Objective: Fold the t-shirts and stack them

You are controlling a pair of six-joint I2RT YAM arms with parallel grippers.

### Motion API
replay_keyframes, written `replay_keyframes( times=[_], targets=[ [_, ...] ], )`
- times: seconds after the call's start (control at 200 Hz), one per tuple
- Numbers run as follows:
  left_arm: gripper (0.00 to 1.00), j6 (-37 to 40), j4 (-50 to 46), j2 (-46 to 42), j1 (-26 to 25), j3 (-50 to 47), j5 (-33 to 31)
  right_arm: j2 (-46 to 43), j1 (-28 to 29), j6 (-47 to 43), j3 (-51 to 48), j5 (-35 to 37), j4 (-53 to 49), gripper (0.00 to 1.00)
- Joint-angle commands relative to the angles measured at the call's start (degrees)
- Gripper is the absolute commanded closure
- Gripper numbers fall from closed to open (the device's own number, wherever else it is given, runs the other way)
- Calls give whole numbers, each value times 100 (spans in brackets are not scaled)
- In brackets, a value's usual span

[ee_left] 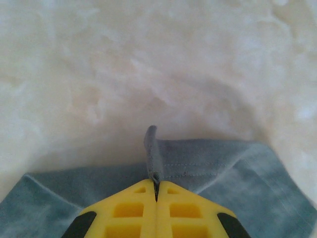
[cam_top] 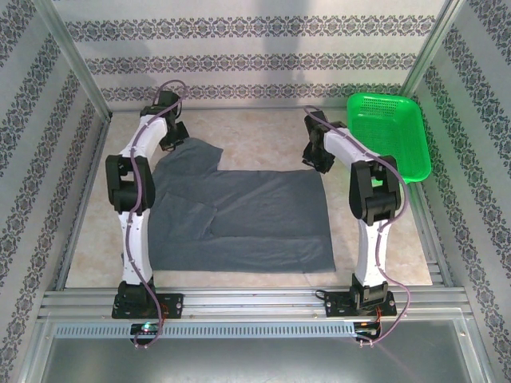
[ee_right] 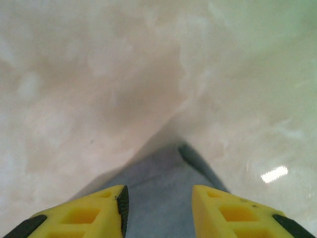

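Yellow fingers (ee_left: 129, 210) of the left gripper (ee_left: 156, 184) are pressed together with no gap, clenched on a narrow upright pinch of hem from the t-shirt (ee_left: 223, 168). Stitching is visible along that hem, and the cloth spreads away to both sides of the pinch onto the pale marbled surface (ee_left: 148, 64). From above, the dark slate-grey t-shirt (cam_top: 239, 215) lies spread between the two arms, largely flat. There are creases in its left half, and its far left part reaches up to the left gripper (cam_top: 170, 144). The right gripper (cam_top: 313, 159) sits at the garment's far right corner. In the right wrist view the right gripper (ee_right: 158, 191) is released, its fingers well apart over a pointed corner of grey cloth (ee_right: 163, 168). Whether they touch the cloth cannot be determined. A green mesh basket (cam_top: 383, 136) stands at the far right of the surface (cam_top: 255, 132), apart from the t-shirt and just beyond the right arm. Patterned wall panels (cam_top: 255, 56) enclose the work area on three sides, and a metal rail (cam_top: 255, 302) at the near edge carries both arm bases.
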Motion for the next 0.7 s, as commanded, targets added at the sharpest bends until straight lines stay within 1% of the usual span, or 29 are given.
replay_keyframes(
  times=[0.0, 0.07, 0.185, 0.26, 0.415, 0.475, 0.525, 0.635, 0.694],
  targets=[
    [100, -89, 510, -484, -4, -500, 308, 275, -63, -227, 481, 204, -389, 60],
    [100, -89, 605, -678, -4, -759, 392, 451, -68, -241, 683, 216, -548, 61],
    [100, -115, 728, -882, 1, -1052, 547, 585, -93, -211, 683, 203, -625, 64],
    [100, -100, 728, -938, -3, -1124, 581, 650, -98, -197, 668, 137, -650, 67],
    [100, -71, 689, -976, -2, -1152, 566, 663, -107, -170, 593, 111, -625, 68],
    [100, -69, 681, -975, -4, -1148, 564, 692, -110, -170, 624, 67, -627, 70],
    [100, -63, 671, -991, -4, -1144, 540, 700, -116, -178, 628, 32, -613, 77],
    [100, -13, 644, -1094, 1, -1152, 459, 576, -120, -287, 592, 13, -484, 100],
    [100, 53, 644, -1209, -4, -1199, 425, 438, -120, -420, 517, -6, -331, 100]
  ],
)
